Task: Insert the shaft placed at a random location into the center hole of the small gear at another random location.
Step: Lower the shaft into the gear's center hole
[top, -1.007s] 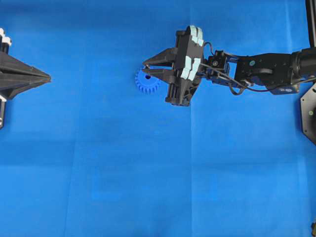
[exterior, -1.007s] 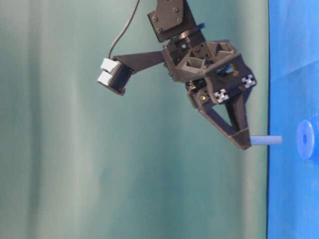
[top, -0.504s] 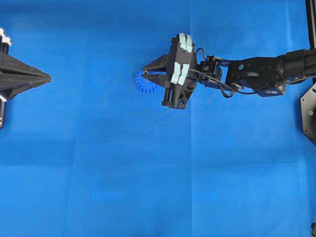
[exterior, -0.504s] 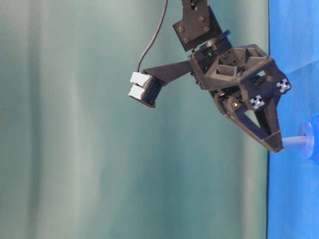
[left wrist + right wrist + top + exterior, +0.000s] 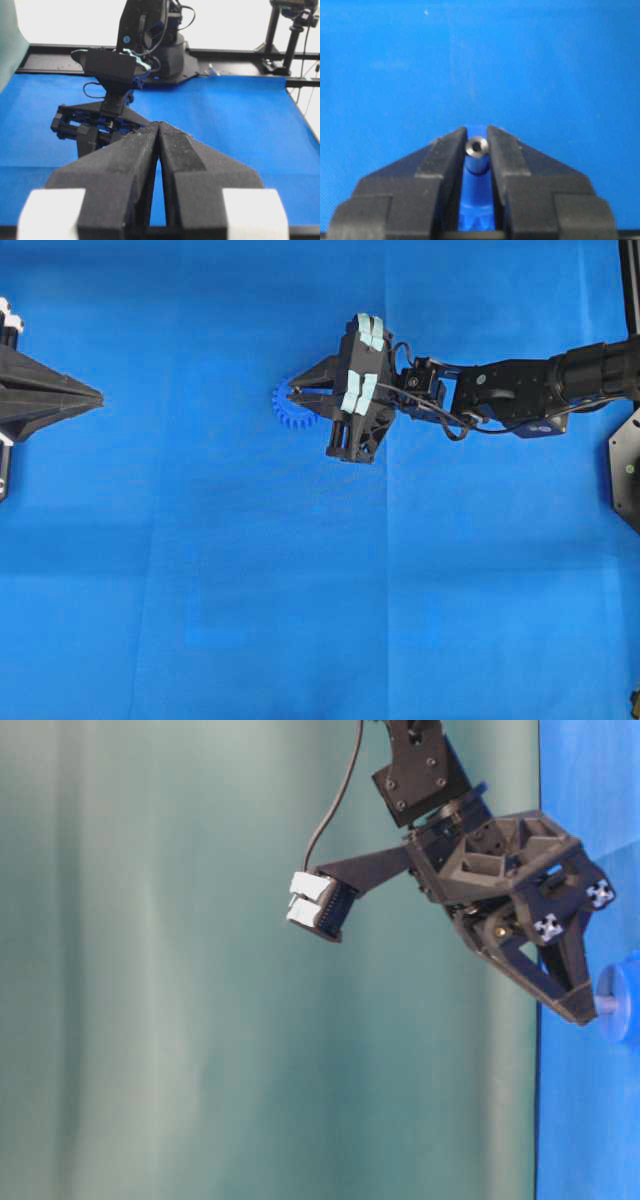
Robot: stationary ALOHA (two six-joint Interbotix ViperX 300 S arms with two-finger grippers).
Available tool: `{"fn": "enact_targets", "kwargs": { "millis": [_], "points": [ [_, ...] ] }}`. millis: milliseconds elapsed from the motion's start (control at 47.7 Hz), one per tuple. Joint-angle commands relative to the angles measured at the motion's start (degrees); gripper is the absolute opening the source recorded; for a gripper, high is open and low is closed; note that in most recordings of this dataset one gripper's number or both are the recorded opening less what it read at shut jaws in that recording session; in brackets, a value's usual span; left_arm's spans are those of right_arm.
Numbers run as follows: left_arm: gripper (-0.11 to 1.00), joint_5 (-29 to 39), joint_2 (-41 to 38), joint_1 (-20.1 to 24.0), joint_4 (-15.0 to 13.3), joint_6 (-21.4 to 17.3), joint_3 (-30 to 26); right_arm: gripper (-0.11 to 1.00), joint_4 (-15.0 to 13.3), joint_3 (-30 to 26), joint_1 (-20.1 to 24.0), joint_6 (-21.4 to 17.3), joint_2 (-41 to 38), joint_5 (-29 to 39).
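Shaft entering the gear.
Right gripper [image 5: 477, 150] clenches the shaft [image 5: 476, 155], whose tip appears part-way into the hub of the gear [image 5: 289, 412] directly below; seating and release remain. Left gripper [image 5: 158, 131], clenched and empty, rests well away from the gear.

surface: blue-covered table [image 5: 300, 600] | on it: small gear [image 5: 292, 412], lying flat

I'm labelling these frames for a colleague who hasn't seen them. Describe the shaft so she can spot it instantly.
Start at the black right pincer reaching in over the blue table cover. Its tips hover over the small gear, a blue toothed wheel. The shaft is the short silvery-grey pin clamped between those tips, the only metallic thing among black and blue.
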State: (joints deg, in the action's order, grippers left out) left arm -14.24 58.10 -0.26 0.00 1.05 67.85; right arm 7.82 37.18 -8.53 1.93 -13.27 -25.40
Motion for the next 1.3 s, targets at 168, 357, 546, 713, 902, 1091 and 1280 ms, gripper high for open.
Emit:
{"fn": "enact_targets", "kwargs": {
  "millis": [168,357,546,713,902,1091,1280],
  "points": [
    [0.0,-0.18,-0.18,0.0,0.09,-0.09,-0.53,0.03,0.35,-1.14,0.09,-0.09,-0.53,-0.88],
    [0.0,-0.18,-0.18,0.0,0.09,-0.09,-0.53,0.03,0.26,-1.14,0.09,-0.09,-1.05,-1.05],
    [0.0,-0.18,-0.26,0.0,0.09,-0.09,-0.53,0.03,0.35,-1.05,0.09,-0.09,-1.05,-1.05],
    [0.0,-0.09,-0.26,0.0,0.09,-0.09,-0.53,0.03,0.35,-0.97,0.09,-0.09,-1.05,-1.14],
    [0.0,-0.09,-0.18,0.0,0.09,-0.09,-0.44,0.04,0.35,-1.05,0.09,-0.09,-1.05,-1.05],
    [0.0,-0.09,-0.26,0.0,0.09,-0.09,-0.35,0.22,0.35,-1.05,0.09,-0.18,-1.05,-0.79],
    [0.0,-0.09,-0.18,0.0,0.09,-0.09,-0.35,0.78,0.35,-1.23,0.09,-0.26,-0.97,-0.88]
  ]
}}
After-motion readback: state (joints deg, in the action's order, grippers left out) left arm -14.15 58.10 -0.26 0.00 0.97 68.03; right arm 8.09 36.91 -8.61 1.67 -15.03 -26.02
